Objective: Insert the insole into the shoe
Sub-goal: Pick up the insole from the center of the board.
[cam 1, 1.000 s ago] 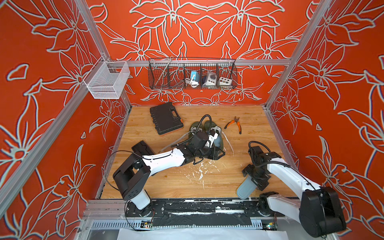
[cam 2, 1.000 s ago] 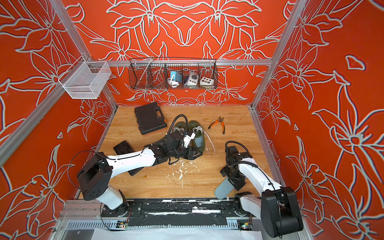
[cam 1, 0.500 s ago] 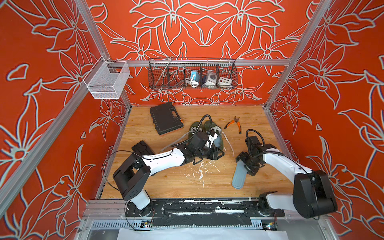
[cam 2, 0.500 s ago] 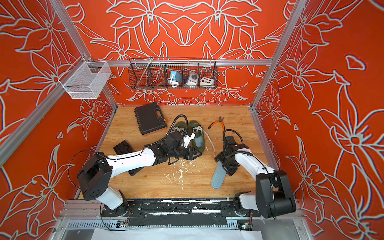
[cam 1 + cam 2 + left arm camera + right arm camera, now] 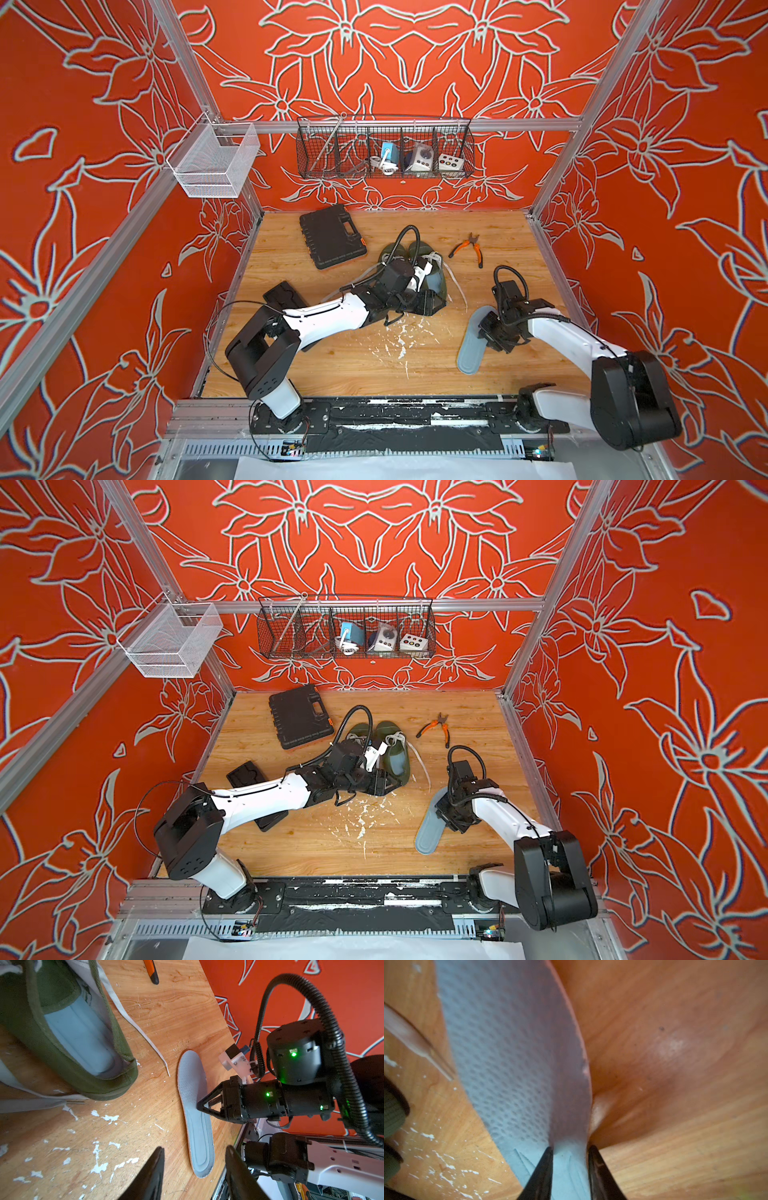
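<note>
Insole was pinched edge-on by the right claw near the shoe; a slip could be caused by that thin bite. Left claw was held apart, empty.

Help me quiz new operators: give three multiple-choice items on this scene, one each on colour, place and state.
1. The shoe is: A) green B) red C) white
2. Where is the loose insole? A) inside the shoe B) on top of the shoe C) on the table, apart from the shoe
3. The right gripper has its fingers: A) wide open B) closed on the insole's edge C) closed on nothing

A: its upper is green. C: it rests on the bare wood. B: the right wrist view shows the edge pinched between them.
</note>
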`<state>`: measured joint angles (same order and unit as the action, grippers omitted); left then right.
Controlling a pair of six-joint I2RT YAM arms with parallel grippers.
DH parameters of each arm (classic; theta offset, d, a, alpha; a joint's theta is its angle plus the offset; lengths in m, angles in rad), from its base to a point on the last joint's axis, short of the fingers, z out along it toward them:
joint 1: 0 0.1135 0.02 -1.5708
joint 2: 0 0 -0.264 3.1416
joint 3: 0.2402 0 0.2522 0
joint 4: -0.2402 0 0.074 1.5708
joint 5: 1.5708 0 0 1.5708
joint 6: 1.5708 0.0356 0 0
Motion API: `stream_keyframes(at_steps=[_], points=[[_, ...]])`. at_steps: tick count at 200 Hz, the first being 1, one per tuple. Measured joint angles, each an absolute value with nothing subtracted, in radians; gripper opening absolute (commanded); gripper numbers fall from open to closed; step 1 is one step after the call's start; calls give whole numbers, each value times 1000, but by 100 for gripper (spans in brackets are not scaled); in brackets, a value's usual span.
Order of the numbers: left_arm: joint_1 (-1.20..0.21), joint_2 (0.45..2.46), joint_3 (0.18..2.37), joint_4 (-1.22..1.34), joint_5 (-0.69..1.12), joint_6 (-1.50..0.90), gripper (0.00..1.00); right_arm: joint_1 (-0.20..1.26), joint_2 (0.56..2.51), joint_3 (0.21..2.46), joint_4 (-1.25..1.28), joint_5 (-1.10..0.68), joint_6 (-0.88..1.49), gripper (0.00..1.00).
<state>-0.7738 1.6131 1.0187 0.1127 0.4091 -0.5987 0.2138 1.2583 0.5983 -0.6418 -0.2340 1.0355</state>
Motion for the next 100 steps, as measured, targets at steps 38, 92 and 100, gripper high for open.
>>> stream_keyframes(at_steps=[38,92,100], points=[[-743,1613,1019,113,424,-599,48,214,1268,604,-614,-237,1018,0],[-669,1613,1019,125,465,-603,48,214,1242,699,-661,-200,915,0],[-651,1613,1023,128,474,-606,48,214,1229,736,-675,-189,885,0]])
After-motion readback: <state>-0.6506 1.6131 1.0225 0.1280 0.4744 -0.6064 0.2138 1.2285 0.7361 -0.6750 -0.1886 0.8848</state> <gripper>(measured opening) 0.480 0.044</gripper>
